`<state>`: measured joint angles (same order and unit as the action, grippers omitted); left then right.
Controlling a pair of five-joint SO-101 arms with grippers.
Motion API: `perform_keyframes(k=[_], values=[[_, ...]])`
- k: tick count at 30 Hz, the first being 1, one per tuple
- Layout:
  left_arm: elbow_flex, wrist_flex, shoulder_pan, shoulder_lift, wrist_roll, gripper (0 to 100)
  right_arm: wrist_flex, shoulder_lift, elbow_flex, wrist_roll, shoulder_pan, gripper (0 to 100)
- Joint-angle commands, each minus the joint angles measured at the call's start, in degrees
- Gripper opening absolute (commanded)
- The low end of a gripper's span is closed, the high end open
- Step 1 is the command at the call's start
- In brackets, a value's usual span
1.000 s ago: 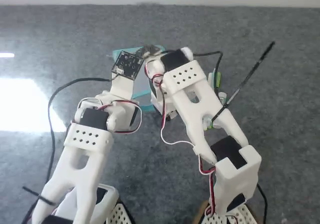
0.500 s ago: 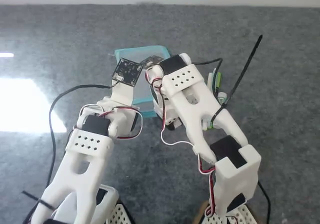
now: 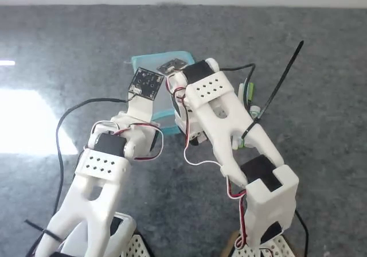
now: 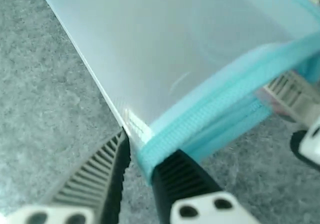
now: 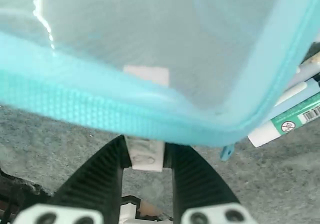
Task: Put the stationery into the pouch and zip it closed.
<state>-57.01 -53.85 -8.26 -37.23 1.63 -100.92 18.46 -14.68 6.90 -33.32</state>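
Note:
The translucent pouch (image 3: 150, 61) with a teal zipper edge lies under both wrists in the high view. In the left wrist view my left gripper (image 4: 142, 156) is shut on the pouch's (image 4: 165, 49) zippered corner. In the right wrist view my right gripper (image 5: 146, 151) is shut on a small white piece of stationery at the teal zipper edge of the pouch (image 5: 150, 39). Several pens (image 5: 290, 111) lie on the table just beside that edge; in the high view the pens (image 3: 248, 93) sit past the right arm. The other arm's gripper (image 4: 292, 94) shows close to the zipper.
The grey speckled table (image 3: 69, 45) is bare around the pouch and pens. A bright glare patch (image 3: 26, 122) lies at the left. A black cable tie (image 3: 281, 82) sticks up from the right arm, and both arm bases stand at the near edge.
The left wrist has drawn back a little toward the near side, and more of the pouch's far edge now shows. The right arm has barely shifted.

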Motion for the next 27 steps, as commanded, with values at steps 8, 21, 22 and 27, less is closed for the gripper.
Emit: perform_keyframes(k=[8,21,22,27], values=[[-1.7,1.0,-1.5,0.1,0.9,1,-2.2,-0.2,-1.0,2.9,-0.1,18.4],[-2.2,1.0,-1.4,0.1,0.9,1,4.7,3.6,-10.2,-1.8,-2.2,2.1],[-2.2,1.0,-1.4,0.1,0.9,1,3.9,3.6,-11.2,-2.2,-2.1,2.1],[-2.1,1.1,-1.1,0.1,0.9,1,4.5,3.9,-15.6,-8.3,-2.3,1.0]])
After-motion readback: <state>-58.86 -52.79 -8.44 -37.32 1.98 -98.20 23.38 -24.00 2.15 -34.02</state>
